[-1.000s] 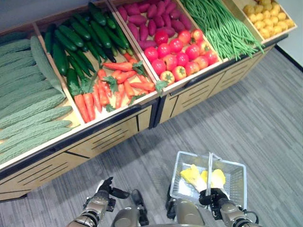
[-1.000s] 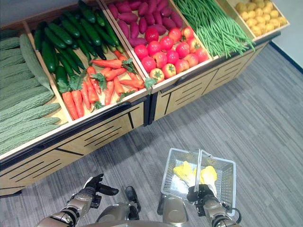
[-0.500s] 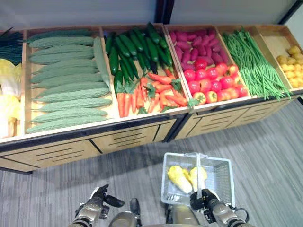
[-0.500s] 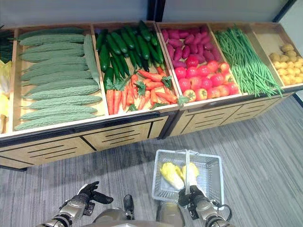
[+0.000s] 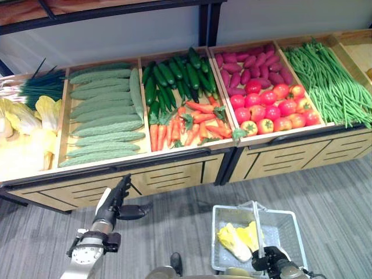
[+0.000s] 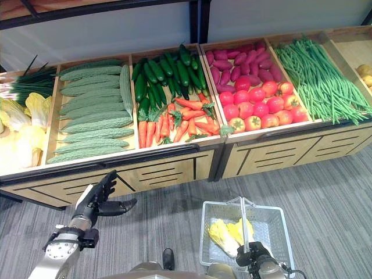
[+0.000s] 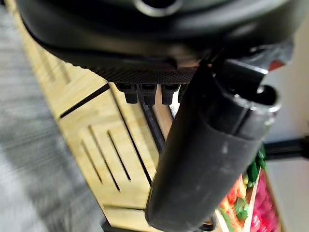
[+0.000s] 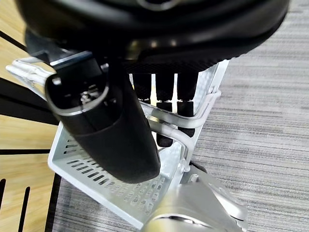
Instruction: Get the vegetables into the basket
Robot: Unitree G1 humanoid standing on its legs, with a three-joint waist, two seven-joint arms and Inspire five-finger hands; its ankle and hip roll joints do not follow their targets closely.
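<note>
Step in hand, by judgement: reach toward the produce stand (image 5: pixel 174 174) for the next vegetable; no item gripped yet.

Far left bin: leafy cabbages (image 5: pixel 35 116), beside green onions (image 5: pixel 35 87). Next bin rightward: bitter gourds (image 5: pixel 99 116), long axes running left to right. Then cucumbers (image 5: pixel 168 78) at the far end and carrots (image 5: pixel 186 119) at the near end, most lengthwise near to far, leafy tops toward the far side. Further right: tomatoes (image 5: pixel 270 110), then green beans (image 5: pixel 331 81).

Left hand (image 5: pixel 113 203): raised in front of the stand's near face, fingers straight and spread, holding nothing.

Basket (image 5: pixel 290 224): on the floor side, near right, below the tomato bin. Two yellow cabbages (image 5: pixel 238 239) inside, lying tilted.

Right hand (image 6: pixel 256 258): fingers curled round the basket handle (image 8: pixel 193 121).

Next move calls for: lifting the left hand over the stand's near edge, aligning across the chosen vegetable's long axis, then closing.
</note>
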